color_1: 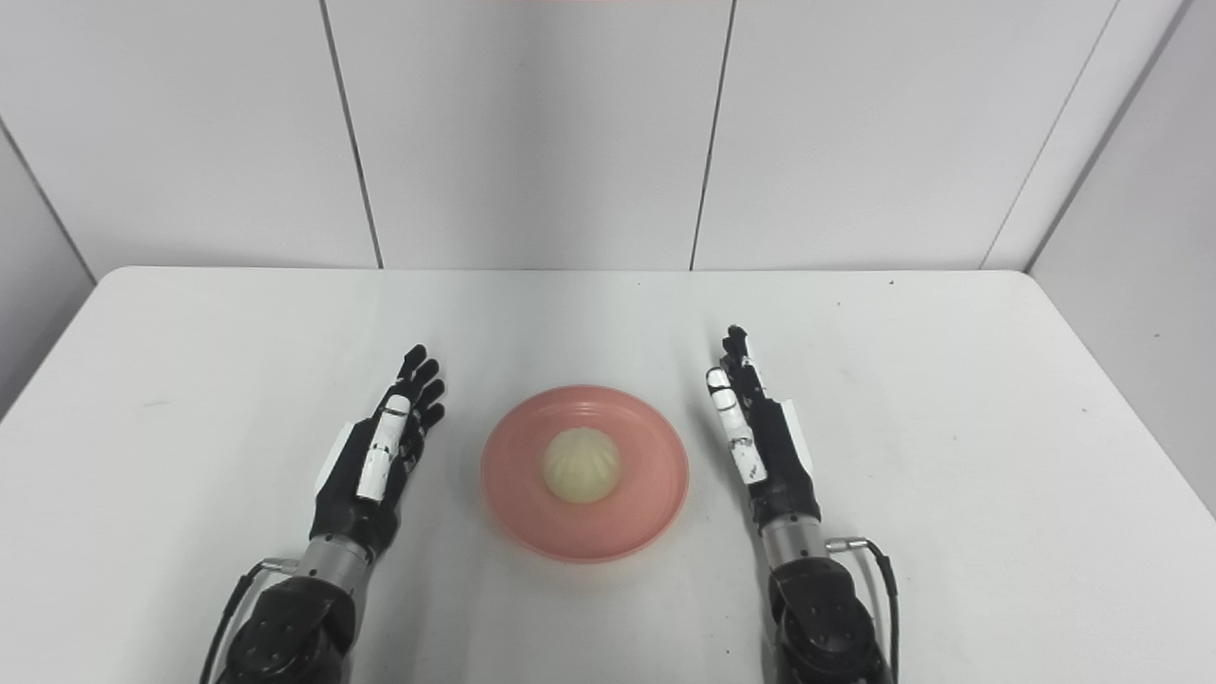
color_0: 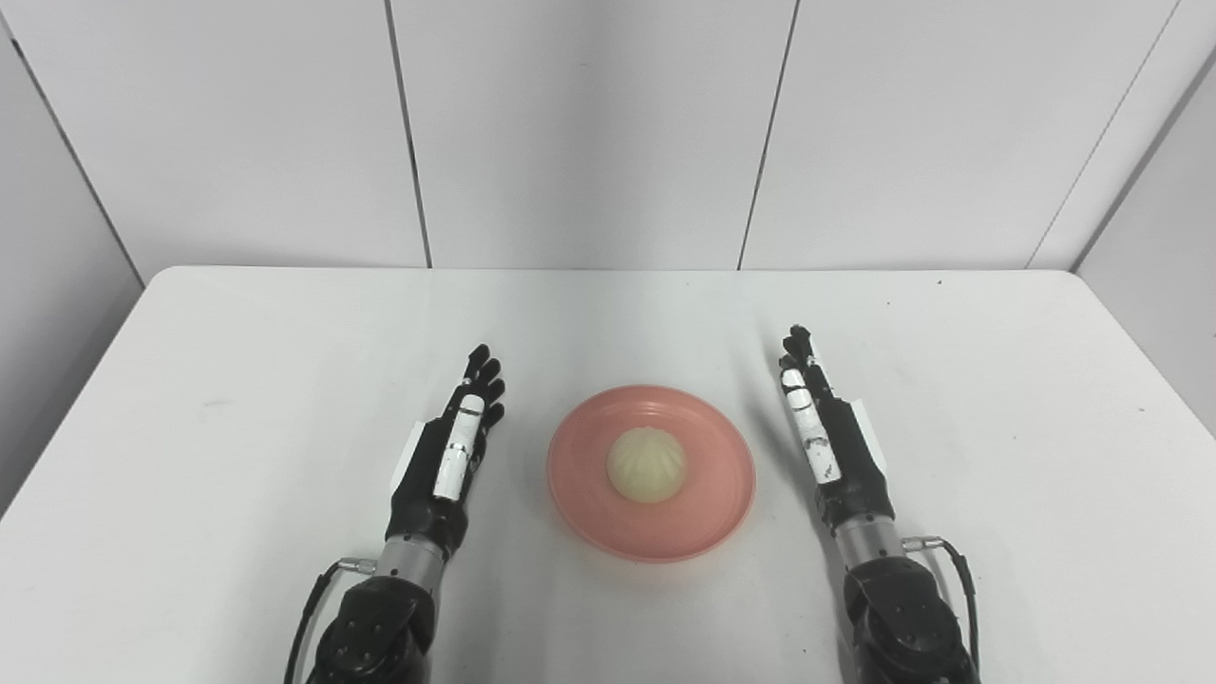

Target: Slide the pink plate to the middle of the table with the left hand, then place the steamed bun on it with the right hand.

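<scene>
A pink plate (color_0: pixel 708 513) lies near the middle of the white table (color_0: pixel 237 380), toward the front. A pale cream steamed bun (color_0: pixel 646 463) rests upright in the plate's centre. My left hand (color_0: pixel 451 456) lies to the left of the plate, apart from its rim, fingers stretched forward and holding nothing. On the plate's right side my right hand (color_0: pixel 826 432) is held edge-up, fingers straight and empty, with a gap between it and the rim. Both hands also show in the right eye view, left hand (color_1: pixel 375 461) and right hand (color_1: pixel 760 437), flanking the plate (color_1: pixel 646 503).
The table's far edge meets a grey panelled wall (color_0: pixel 589 133). Its left and right edges run diagonally toward the front corners. Cables hang from both wrists near the bottom edge.
</scene>
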Tool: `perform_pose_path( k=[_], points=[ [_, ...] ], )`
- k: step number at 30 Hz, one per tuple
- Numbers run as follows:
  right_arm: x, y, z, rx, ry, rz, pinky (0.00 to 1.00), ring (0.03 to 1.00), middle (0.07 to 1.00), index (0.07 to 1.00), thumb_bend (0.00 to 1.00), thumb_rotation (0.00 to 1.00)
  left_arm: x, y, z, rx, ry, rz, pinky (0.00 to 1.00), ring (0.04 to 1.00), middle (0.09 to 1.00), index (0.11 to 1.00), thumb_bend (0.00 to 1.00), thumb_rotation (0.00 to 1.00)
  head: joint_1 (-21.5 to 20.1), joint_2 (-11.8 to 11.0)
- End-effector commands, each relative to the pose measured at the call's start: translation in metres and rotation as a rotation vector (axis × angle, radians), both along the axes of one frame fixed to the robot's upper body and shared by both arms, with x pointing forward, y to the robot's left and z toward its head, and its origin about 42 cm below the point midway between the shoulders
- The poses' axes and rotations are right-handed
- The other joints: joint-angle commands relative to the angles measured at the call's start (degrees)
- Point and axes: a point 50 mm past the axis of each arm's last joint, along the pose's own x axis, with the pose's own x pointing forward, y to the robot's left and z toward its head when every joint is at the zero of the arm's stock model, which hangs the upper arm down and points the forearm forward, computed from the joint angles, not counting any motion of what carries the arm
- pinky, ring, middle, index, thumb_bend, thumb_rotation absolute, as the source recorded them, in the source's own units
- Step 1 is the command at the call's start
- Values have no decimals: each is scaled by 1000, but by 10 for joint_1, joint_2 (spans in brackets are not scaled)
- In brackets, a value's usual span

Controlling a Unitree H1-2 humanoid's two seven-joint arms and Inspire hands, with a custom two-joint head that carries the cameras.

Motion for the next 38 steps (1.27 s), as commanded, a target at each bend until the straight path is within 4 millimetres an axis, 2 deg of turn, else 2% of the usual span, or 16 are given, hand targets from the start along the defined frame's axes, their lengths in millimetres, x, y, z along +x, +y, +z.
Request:
perform_pose_path(
  k=[1, 8, 38],
  points=[
    [-5, 5, -20, 22, 51, 1, 961, 967, 979, 986, 285, 1000, -3, 12, -28, 40, 129, 18, 985, 980, 981, 980, 348, 1000, 1, 0],
    [-2, 8, -22, -17, 80, -2, 909, 932, 953, 958, 243, 1000, 4, 10, -29, 59, 139, -9, 980, 976, 975, 973, 342, 1000, 6, -1],
    [-5, 11, -20, -63, 104, 18, 903, 931, 947, 963, 218, 1000, 4, 7, -37, 74, 163, -44, 973, 972, 976, 973, 350, 1000, 11, -10]
  ],
)
